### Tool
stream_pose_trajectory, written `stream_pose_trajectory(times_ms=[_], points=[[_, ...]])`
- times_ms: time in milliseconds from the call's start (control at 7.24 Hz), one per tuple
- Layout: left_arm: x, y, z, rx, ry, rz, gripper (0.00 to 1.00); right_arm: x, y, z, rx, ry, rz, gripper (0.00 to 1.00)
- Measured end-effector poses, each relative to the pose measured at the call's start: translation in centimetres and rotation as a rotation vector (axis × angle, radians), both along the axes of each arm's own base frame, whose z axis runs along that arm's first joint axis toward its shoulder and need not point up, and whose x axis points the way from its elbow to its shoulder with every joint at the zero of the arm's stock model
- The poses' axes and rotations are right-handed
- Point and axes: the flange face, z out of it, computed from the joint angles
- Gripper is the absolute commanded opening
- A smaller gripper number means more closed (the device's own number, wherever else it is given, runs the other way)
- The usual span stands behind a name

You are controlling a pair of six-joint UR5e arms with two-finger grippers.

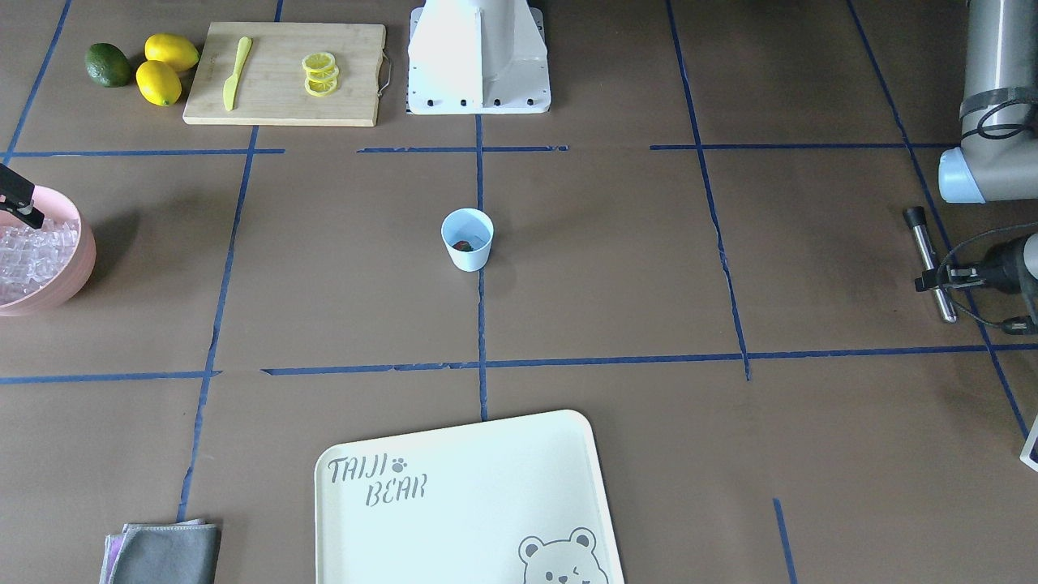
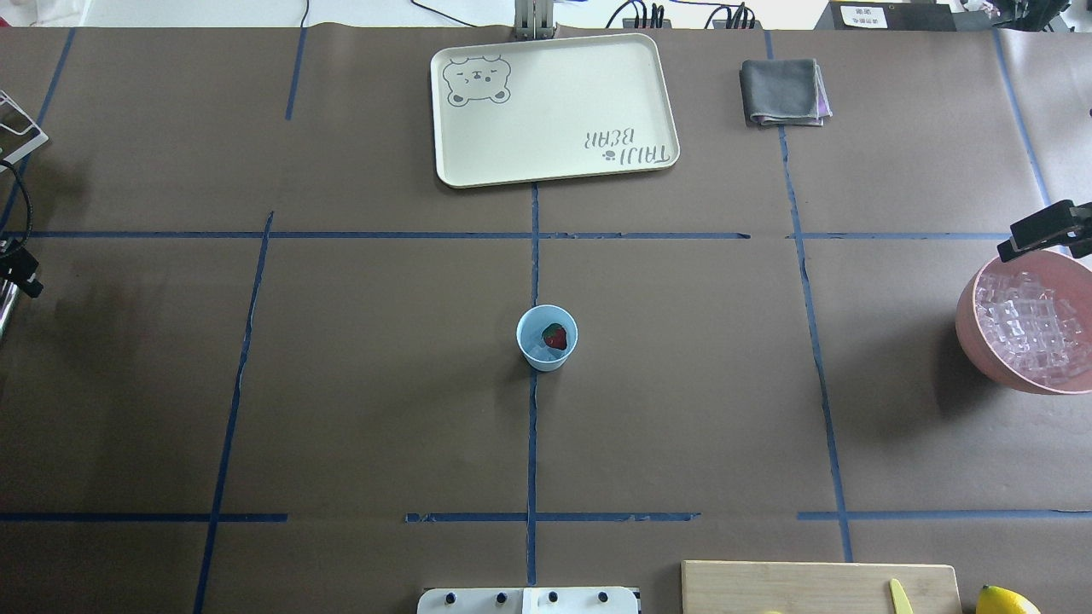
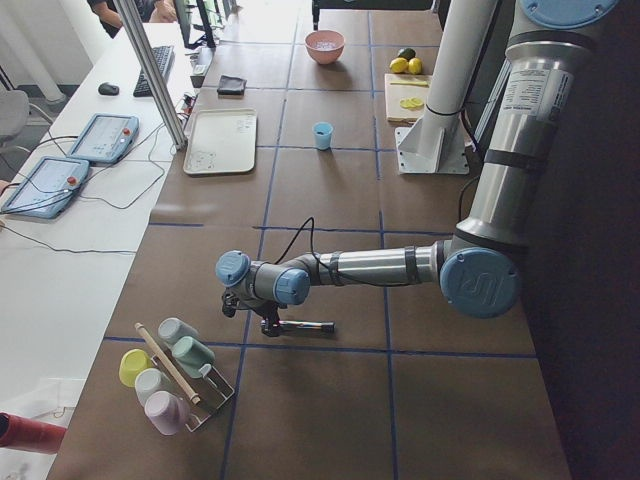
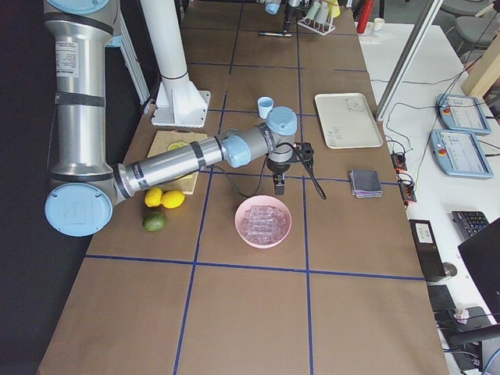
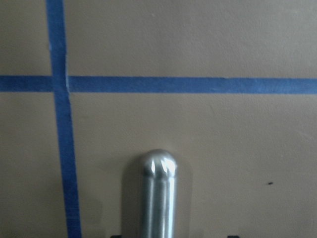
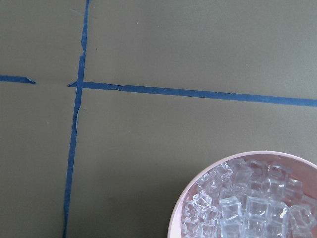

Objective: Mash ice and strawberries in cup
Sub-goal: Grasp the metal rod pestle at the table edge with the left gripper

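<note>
The pale blue cup (image 2: 547, 338) stands at the table's centre, upright, with one red strawberry (image 2: 556, 337) inside it; whether ice lies beside the berry I cannot tell. Clear ice (image 2: 1032, 328) cubes fill the pink bowl (image 2: 968, 320) at the right edge. My right gripper (image 2: 1036, 239) hovers over the bowl's far rim, looks open and holds nothing. On the left, my left gripper (image 1: 932, 282) is lowered, jaws open, around a metal muddler (image 1: 931, 264) lying on the table. The left wrist view shows the muddler's rounded end (image 5: 157, 171).
A cream bear tray (image 2: 554, 162) and a folded grey cloth (image 2: 783, 92) lie at the far side. Near the robot's base sit a cutting board (image 1: 284, 105) with lemon slices (image 1: 320, 73) and a yellow knife (image 1: 236, 71), two lemons (image 1: 166, 66) and an avocado (image 1: 108, 65). A cup rack (image 3: 172, 375) stands beyond the left gripper.
</note>
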Motion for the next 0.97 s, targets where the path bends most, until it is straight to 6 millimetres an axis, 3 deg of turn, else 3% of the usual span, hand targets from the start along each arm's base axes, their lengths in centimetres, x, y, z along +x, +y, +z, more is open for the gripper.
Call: stream_pose_trajectory(times_ms=[276, 414, 552, 690, 966], points=[[0.2, 0.2, 0.4, -0.003, -0.005, 0.006, 0.68, 0.0, 0.0, 0.0, 0.0, 0.0, 0.0, 1.0], [0.2, 0.3, 1.0, -0.008, -0.009, 0.008, 0.51, 0.0, 0.0, 0.0, 0.0, 0.0, 0.0, 1.0], [0.2, 0.4, 1.3, -0.012, -0.012, 0.009, 0.08, 0.0, 0.0, 0.0, 0.0, 0.0, 0.0, 1.0], [0.2, 0.4, 1.5, -0.013, -0.014, 0.01, 0.0, 0.0, 0.0, 0.0, 0.0, -0.001, 0.0, 1.0], [0.2, 0.4, 1.3, -0.007, -0.012, 0.012, 0.0, 0.0, 0.0, -0.1, 0.002, -0.002, -0.001, 1.0]])
